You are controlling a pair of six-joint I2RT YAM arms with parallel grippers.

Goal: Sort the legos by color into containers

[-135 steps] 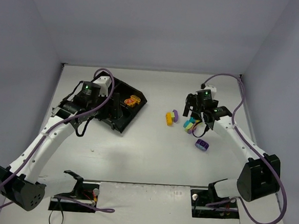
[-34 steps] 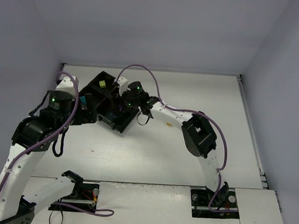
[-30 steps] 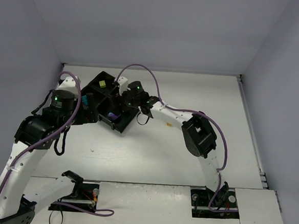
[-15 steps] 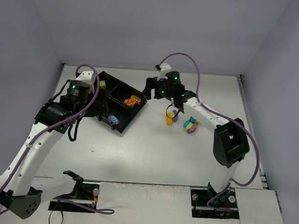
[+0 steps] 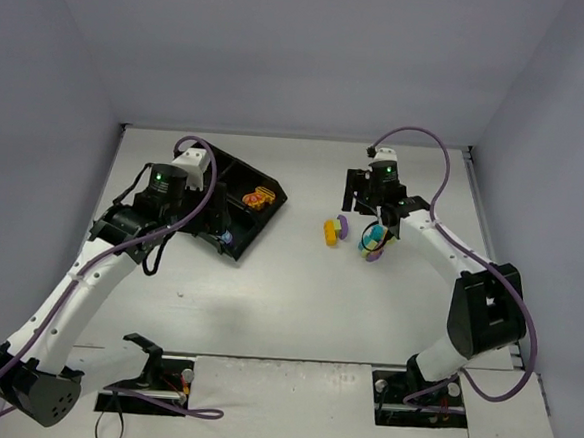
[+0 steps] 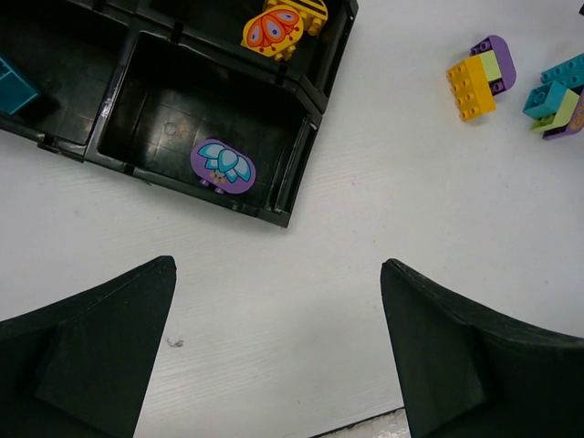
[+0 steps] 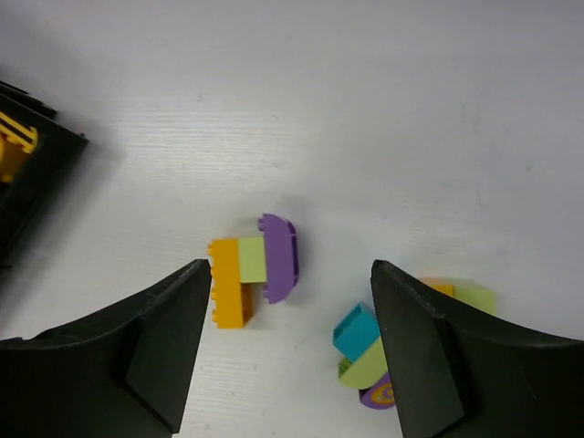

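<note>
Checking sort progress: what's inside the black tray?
Purple brick in one compartment, orange bricks in another, teal brick in a third. Fourth hidden under the left arm.

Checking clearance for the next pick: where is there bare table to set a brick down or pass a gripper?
Bare table lies between the tray and the yellow-green-purple stack, and along the near strip in front of both. The compartment with the purple brick is mostly bare floor. It is crowded right of the stack, where the teal-green pile sits close.
</note>
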